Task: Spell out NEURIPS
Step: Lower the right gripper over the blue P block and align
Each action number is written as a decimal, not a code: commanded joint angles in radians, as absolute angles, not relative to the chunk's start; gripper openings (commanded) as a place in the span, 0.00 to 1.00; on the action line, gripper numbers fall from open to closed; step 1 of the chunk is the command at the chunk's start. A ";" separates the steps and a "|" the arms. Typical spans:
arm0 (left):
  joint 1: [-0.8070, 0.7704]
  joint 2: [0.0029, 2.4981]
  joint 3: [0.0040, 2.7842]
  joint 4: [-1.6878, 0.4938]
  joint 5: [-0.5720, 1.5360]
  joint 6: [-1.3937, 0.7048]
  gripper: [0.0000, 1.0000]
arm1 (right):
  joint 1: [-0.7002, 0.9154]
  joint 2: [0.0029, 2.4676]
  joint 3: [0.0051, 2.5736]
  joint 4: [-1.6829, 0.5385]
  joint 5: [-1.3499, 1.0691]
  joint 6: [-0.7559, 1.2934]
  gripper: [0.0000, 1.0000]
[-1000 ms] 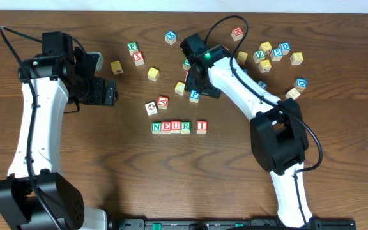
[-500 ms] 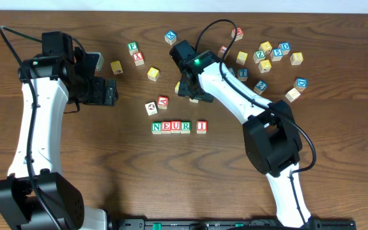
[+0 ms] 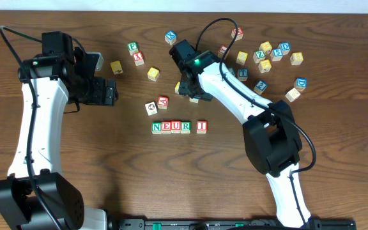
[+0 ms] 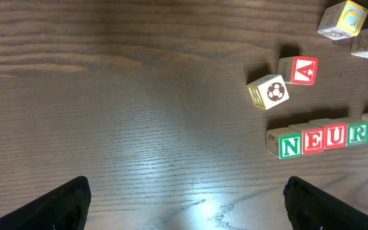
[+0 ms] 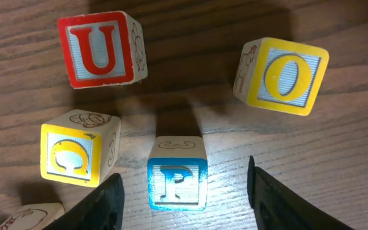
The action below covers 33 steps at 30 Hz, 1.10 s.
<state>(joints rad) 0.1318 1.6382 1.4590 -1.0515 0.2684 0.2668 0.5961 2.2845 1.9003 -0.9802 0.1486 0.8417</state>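
Cubes N, E, U, R (image 3: 171, 126) stand in a row at the table's middle, with I (image 3: 201, 126) one gap to the right. The row also shows in the left wrist view (image 4: 324, 137). The blue P cube (image 5: 177, 182) sits on the table between the open fingers of my right gripper (image 5: 185, 199), untouched on either side. In the overhead view that gripper (image 3: 193, 94) hangs over the P above the row. My left gripper (image 3: 110, 92) is open and empty over bare wood at the left (image 4: 184, 207). I cannot pick out the S cube.
Around the P lie a red U cube (image 5: 98, 50), a yellow O cube (image 5: 283, 73) and a yellow-lettered cube (image 5: 72, 153). A red A cube (image 4: 299, 70) and a football cube (image 4: 268, 92) sit above the row. Several loose cubes lie scattered at the back right (image 3: 273, 54).
A second ago the right gripper shifted left and settled over the P cube. It has barely moved in the last half second. The left arm has not moved.
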 commanded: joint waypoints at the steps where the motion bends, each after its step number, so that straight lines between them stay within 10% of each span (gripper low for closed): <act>1: 0.131 1.623 1.479 -1.057 0.279 0.279 0.95 | 0.604 2.294 1.884 -0.976 0.171 0.860 0.57; 15: 0.131 1.623 1.479 -1.057 0.280 0.279 0.95 | 0.604 2.295 1.835 -0.942 0.170 0.860 0.56; 24: 0.131 1.623 1.479 -1.057 0.279 0.279 0.95 | 0.607 2.296 1.835 -0.936 0.171 0.860 0.33; 33: 0.131 1.623 1.479 -1.057 0.280 0.280 0.95 | 0.617 2.296 1.827 -0.930 0.182 0.860 0.32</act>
<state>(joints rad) 0.1318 1.6379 1.4590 -1.0515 0.2684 0.2668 0.6102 2.2845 1.8423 -0.9348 0.1574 0.8558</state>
